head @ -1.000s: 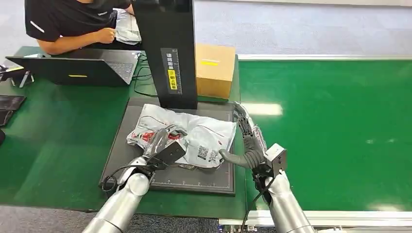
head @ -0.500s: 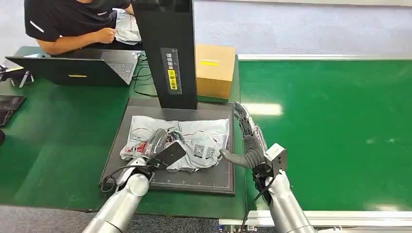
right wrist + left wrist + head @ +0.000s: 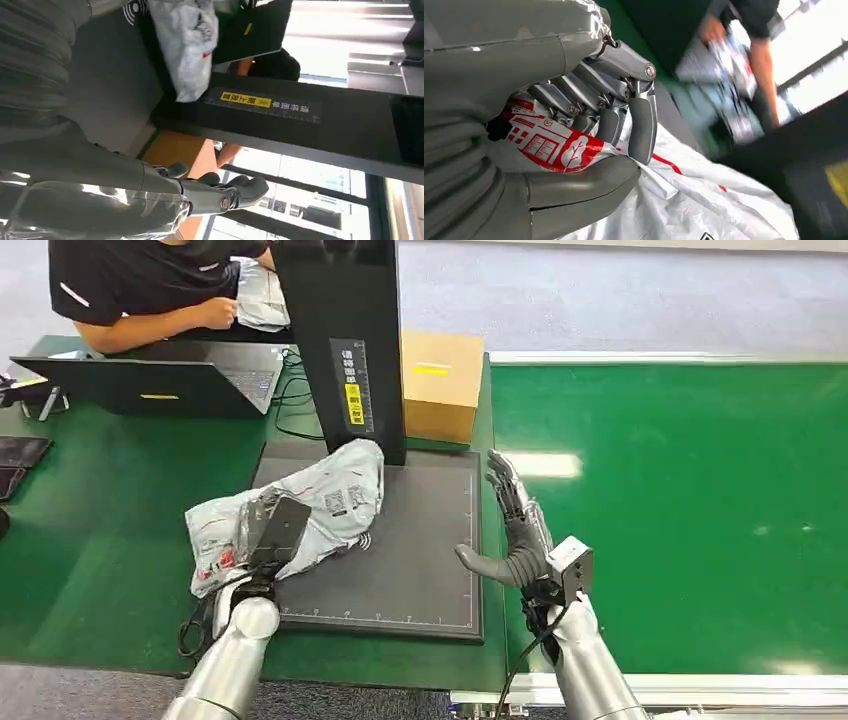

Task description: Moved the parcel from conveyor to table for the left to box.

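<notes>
- Left hand (image 3: pixel 262 540): my fingers are closed around 1 end of the grey parcel (image 3: pixel 320 502); the left wrist view shows my thumb under its red-and-white label (image 3: pixel 555 146) and my darker fingers (image 3: pixel 642 131) over it.
- Parcel position: it slants across the left edge of the dark scanning mat (image 3: pixel 420 560), its far end near the foot of the black scanner column (image 3: pixel 345 350), its gripped end over the green table (image 3: pixel 110 530). I cannot tell whether that end rests on the table or is raised.
- Right hand (image 3: pixel 512 530): it holds nothing, fingers spread and extended, standing at the right edge of the mat beside the green conveyor (image 3: pixel 690 510), well apart from the parcel.
- Surroundings: a cardboard box (image 3: pixel 442 385) sits behind the column; a laptop (image 3: pixel 160 385) and a seated person (image 3: pixel 150 290) are at the far left.
- Step in hand, as I judge it: the transfer from conveyor to table is done, and my left hand has the parcel for boxing.
- Next move, as I judge it: the soft bag will sag, so I need a firm grip and enough lift to clear the mat edge and column on the way to the box.
</notes>
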Robot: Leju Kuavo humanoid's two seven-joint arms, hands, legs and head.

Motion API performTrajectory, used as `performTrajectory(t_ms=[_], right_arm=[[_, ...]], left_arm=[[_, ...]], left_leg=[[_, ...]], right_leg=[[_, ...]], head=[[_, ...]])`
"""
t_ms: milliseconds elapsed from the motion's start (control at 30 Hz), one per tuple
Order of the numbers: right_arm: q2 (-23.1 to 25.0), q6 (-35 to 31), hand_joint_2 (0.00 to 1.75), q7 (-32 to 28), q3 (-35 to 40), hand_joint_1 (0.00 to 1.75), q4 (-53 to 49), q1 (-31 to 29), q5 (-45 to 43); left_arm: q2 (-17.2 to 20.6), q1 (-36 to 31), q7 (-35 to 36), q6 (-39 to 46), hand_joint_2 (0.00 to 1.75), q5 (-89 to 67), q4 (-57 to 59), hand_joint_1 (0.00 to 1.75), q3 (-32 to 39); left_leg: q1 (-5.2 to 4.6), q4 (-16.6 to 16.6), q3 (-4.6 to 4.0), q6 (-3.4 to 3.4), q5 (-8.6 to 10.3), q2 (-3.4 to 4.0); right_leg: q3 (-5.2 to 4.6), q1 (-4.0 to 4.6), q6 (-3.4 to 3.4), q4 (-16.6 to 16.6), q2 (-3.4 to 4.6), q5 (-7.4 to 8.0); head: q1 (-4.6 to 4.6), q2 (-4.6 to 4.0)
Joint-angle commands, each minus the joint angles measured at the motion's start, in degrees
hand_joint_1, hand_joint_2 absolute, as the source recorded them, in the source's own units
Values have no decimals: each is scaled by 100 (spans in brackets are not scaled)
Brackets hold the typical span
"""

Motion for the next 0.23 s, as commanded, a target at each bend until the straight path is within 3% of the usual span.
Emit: performTrajectory(t_ms=[33,133,200,233], right_arm=[[145,-25,175,35,-53,0,251,-152,11],[145,-25,175,35,-53,0,251,-152,11],[158,-18,175,48,-25,0,312,-196,20],[171,-27,175,52,2,0,348,-225,23]], left_arm=[[-101,165,-47,656,175,-60,-362,175,693],[-101,165,-47,656,175,-60,-362,175,693],[-155,218,-183,1136,175,-87,-483,175,798],[-189,256,-302,1496,0,-120,-592,175,871]], left_leg=[[2,0,4,-6,-1,5],[1,-1,5,-6,-1,6],[3,-3,8,-8,1,5],[2,-1,4,-5,-1,6]], right_leg=[[3,2,-4,-1,5,1],[3,1,-4,-1,6,1],[7,2,-6,-4,5,2],[3,2,-4,-2,6,2]], head=[[0,0],[0,0],[0,0],[2,0]])
